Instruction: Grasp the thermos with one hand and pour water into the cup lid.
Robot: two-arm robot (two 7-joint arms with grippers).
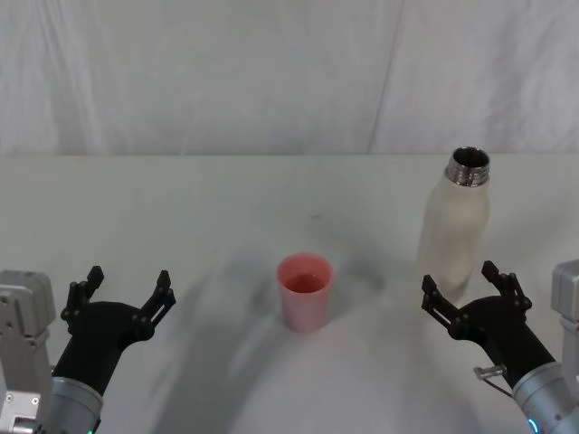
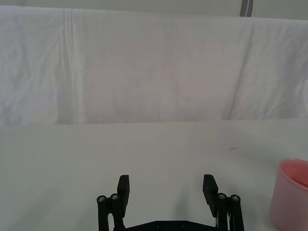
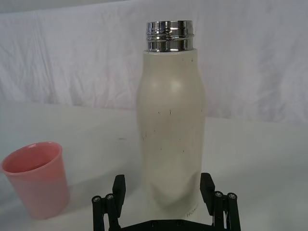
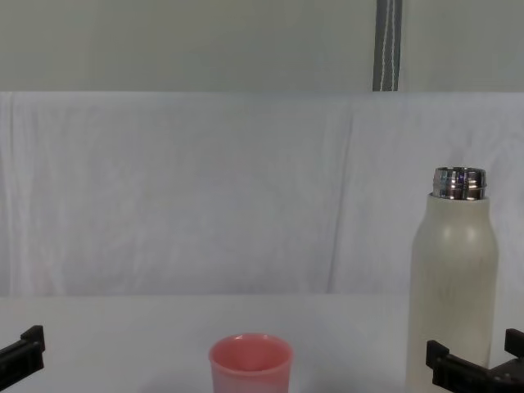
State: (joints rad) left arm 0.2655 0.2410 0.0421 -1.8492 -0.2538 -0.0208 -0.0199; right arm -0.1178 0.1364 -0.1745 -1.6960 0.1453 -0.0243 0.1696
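Cream-white and matte, the thermos [image 3: 171, 130] stood upright on the table's [image 1: 181, 208] right side, steel neck uncapped, ready for pouring. The right gripper [image 3: 164, 190] had its fingers spread either side of its base, seemingly lined up for a grasp. The pink cup [image 1: 304, 291] waited mid-table; the left gripper [image 1: 118, 297] idled, fingers apart.

Staged lab-style test setup, white cloth-covered table [image 1: 181, 208], creased white cloth backdrop [image 4: 205, 188] behind, bare surroundings
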